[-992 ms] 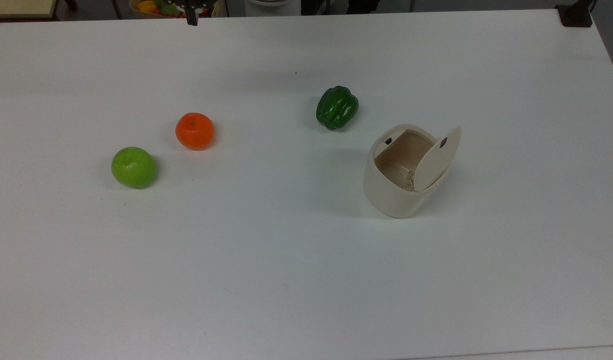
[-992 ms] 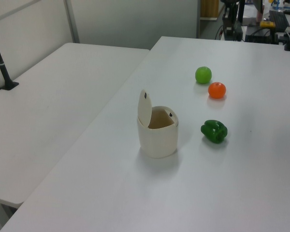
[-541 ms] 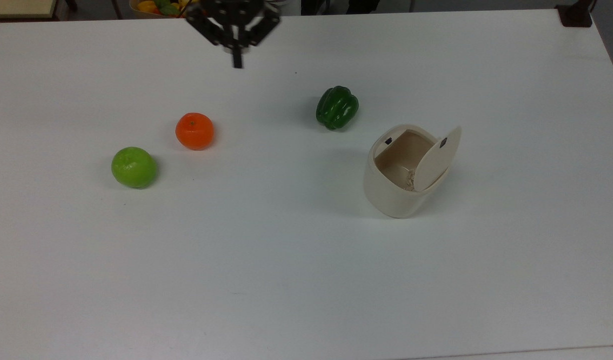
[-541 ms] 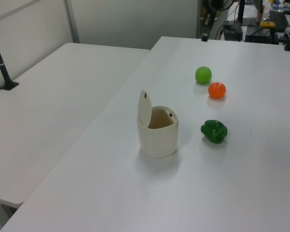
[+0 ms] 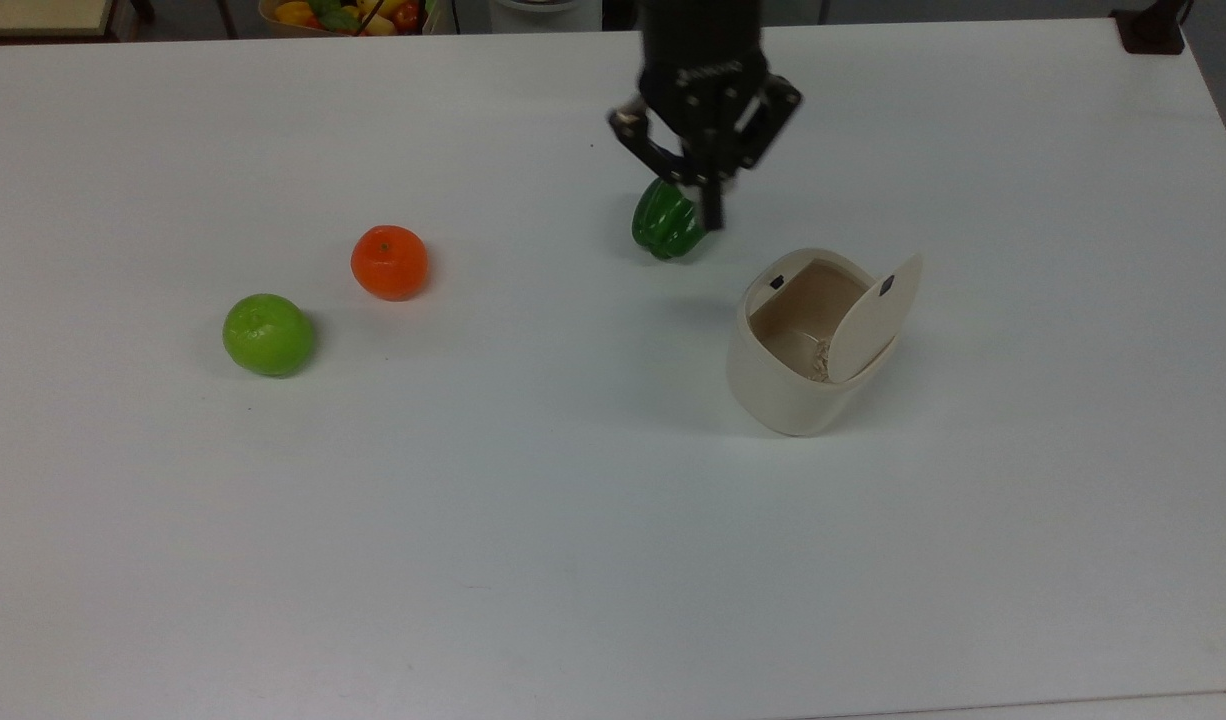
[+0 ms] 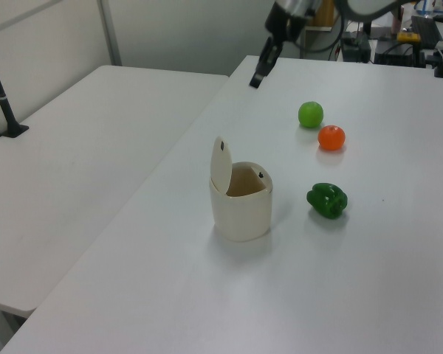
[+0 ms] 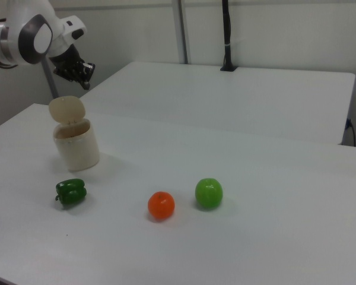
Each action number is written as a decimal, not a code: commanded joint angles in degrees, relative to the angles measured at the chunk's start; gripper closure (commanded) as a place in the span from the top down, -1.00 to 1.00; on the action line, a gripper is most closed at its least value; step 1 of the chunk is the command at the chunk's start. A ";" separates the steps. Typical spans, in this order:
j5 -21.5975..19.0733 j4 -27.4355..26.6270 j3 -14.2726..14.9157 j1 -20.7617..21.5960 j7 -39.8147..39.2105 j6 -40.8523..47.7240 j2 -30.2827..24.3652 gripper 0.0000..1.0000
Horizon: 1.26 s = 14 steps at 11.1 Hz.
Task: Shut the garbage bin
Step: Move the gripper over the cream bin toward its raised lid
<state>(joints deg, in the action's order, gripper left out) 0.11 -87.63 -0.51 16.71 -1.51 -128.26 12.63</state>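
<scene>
The gripper (image 5: pixel 710 205), fingers seemingly pressed together and empty, approaches high above the garbage bin (image 5: pixel 795 375), needing next to push its upright lid (image 5: pixel 873 318) down

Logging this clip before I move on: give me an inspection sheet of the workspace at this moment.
Surface: white table, bare apart from four items.
Job's things: cream-beige plastic garbage bin stands upright, its hinged flat lid raised open; a small pale scrap lies inside.
Clutter: dark green bell pepper beside the bin, apart from it; orange round fruit; light green round fruit.
Grippers: black two-finger gripper hangs in the air above the table, holding nothing, not touching the lid.
Cables: dark cable at the second table's far edge.
Surroundings: second white table alongside; basket of mixed produce beyond the table edge.
</scene>
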 commanded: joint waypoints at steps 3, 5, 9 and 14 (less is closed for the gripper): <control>-1.34 0.97 0.60 6.22 0.37 -16.12 6.35 -1.00; -1.34 0.97 0.60 8.41 0.46 -20.86 8.28 -1.00; -1.16 0.88 0.60 10.27 -0.24 -24.93 10.13 -1.00; -1.33 0.88 -0.10 10.01 -7.77 -17.32 9.34 -1.00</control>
<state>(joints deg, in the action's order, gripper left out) -0.26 -87.16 -0.67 26.52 -2.96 -151.26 22.46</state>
